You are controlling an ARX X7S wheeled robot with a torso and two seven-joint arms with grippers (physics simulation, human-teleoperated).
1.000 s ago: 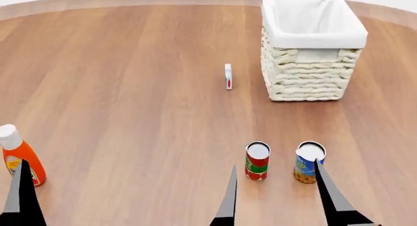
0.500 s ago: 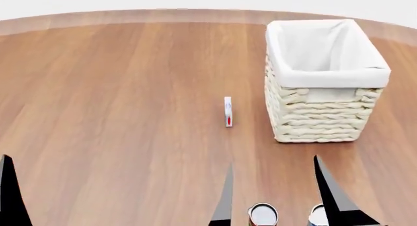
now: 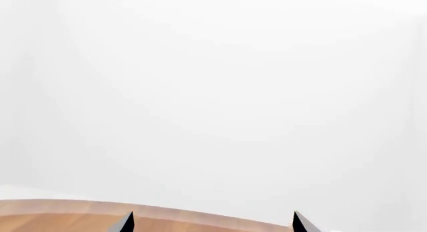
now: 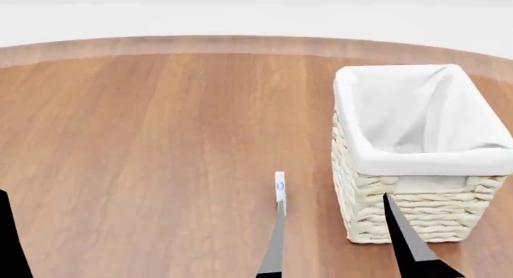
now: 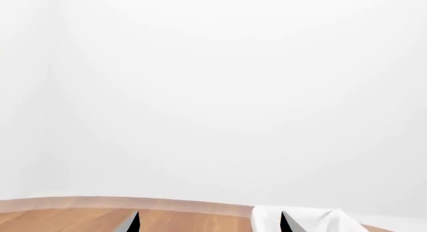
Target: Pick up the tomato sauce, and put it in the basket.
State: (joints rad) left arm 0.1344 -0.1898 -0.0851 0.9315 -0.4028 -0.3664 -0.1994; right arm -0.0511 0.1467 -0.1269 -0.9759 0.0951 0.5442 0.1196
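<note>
My right gripper [image 4: 333, 236], two slim tapering fingers, sharp pointed tips, one finger mid-grey, the other black with a grey edge, nearest the basket [image 4: 417, 170], my left gripper [image 3: 212, 223], a flat black finger, smooth, unmarked, no cables showing

head view tilted up: both cans and ketchup bottle gone from sight; basket [image 4: 421, 152] lower, nearer in frame.

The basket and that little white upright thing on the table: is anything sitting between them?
No. In the head view, only bare wooden table shows between the basket and the small white object.
</note>
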